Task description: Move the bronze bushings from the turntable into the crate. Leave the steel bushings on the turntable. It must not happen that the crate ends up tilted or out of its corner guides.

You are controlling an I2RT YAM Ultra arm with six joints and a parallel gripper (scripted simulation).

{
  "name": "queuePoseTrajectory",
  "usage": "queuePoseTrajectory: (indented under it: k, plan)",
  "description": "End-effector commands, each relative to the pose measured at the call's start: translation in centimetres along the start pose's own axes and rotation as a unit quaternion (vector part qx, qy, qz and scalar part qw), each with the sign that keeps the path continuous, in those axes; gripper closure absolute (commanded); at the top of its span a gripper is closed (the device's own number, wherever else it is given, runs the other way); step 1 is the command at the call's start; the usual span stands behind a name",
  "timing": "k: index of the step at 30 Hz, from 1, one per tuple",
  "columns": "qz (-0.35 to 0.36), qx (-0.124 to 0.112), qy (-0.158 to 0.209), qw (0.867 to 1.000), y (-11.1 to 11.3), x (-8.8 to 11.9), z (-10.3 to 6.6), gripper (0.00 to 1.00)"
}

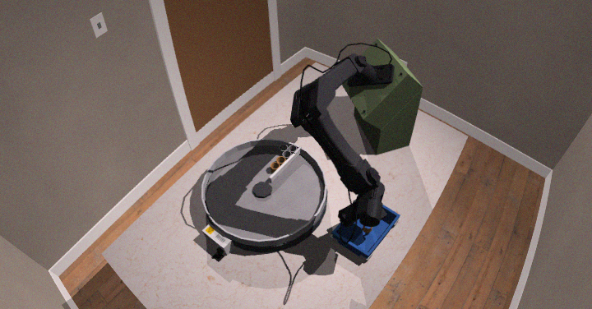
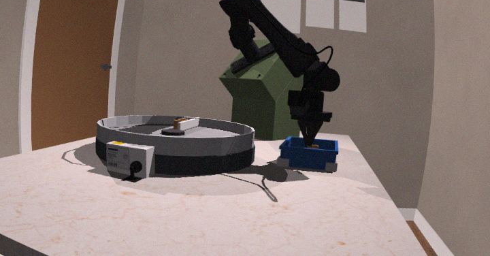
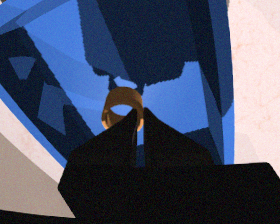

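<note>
My gripper (image 2: 309, 144) (image 3: 140, 114) is shut on the wall of a bronze bushing (image 1: 367, 229) (image 2: 314, 146) (image 3: 123, 94), pointing down. The bushing is inside the blue crate (image 1: 383, 238) (image 2: 305, 158) (image 3: 178, 102), low between its walls; whether it touches the crate floor I cannot tell. On the turntable (image 1: 289, 203) (image 2: 205, 146), two bronze bushings (image 1: 275, 165) (image 1: 281, 159) stand against a white bar, on its left in the top view. Three steel bushings (image 1: 286, 154) (image 1: 292, 148) (image 1: 283, 147) stand beyond them, near the rim. In the exterior view the steel ones are hidden.
The white bar (image 1: 284, 163) (image 2: 188, 124) runs from the dark hub (image 1: 261, 190) (image 2: 173, 131) toward the rim. A raised wall surrounds the turntable. A white control box (image 1: 217, 238) (image 2: 128, 158) stands at its front, and cables lie nearby. The green pedestal (image 1: 393, 128) (image 2: 254, 109) is behind.
</note>
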State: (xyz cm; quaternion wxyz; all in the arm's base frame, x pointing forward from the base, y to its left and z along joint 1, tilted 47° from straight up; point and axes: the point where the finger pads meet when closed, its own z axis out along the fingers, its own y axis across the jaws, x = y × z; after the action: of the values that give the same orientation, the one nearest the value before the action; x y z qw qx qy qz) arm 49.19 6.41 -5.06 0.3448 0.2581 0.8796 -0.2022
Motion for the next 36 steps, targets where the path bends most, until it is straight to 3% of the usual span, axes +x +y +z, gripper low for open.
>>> queuePoseTrajectory:
  k: [1,21,24,28,36]
  plan:
    - [0.002,-0.018,-0.01,1.0,1.6,-0.5,-0.7,1.0]
    - [0.002,-0.018,-0.01,1.0,1.7,-0.5,-0.7,1.0]
    - [0.007,-0.015,-0.008,1.0,1.0,-0.9,0.0,1.0]
    - [-0.01,-0.011,-0.001,1.0,0.5,0.5,0.2,1.0]
    - [-0.009,-0.009,-0.002,1.0,0.5,0.5,0.2,1.0]
